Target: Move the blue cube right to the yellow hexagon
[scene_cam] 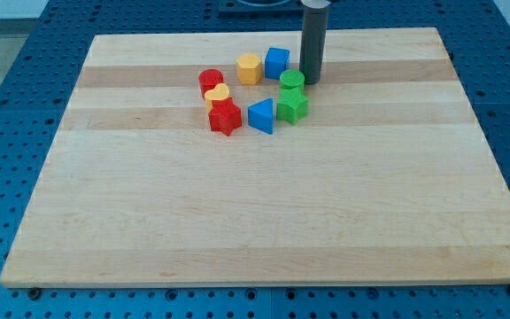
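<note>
Tip (310, 82) down near the board's top edge, bare rod holding nothing.
Blue cube (277, 62) sits just to the view's left of my tip, a small gap from the yellow hexagon (249, 67) on its left; the green cylinder (292, 81) stands beside the tip, and the rod's upper end is cut off.

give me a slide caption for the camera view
My tip rests right of the blue cube, which sits beside the yellow hexagon.
</note>
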Robot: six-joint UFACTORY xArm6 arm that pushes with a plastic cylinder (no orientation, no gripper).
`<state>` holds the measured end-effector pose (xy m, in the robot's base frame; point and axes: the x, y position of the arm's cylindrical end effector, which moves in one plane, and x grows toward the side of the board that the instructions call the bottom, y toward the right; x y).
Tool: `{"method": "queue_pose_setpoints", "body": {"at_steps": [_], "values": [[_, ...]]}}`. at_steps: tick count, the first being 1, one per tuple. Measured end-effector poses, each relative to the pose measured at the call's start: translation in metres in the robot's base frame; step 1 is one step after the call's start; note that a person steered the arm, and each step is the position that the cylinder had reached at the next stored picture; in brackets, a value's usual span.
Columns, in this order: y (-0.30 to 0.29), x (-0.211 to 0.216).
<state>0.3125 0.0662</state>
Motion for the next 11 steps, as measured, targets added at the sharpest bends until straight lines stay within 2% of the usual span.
{"method": "queue_pose_setpoints", "body": {"at_steps": [1,4,5,8,11], "values": [[0.000,0.000],[0.004,-0.053],[-0.017,-0.063],[-0.050,-0.060],[-0.050,-0.049]]}}
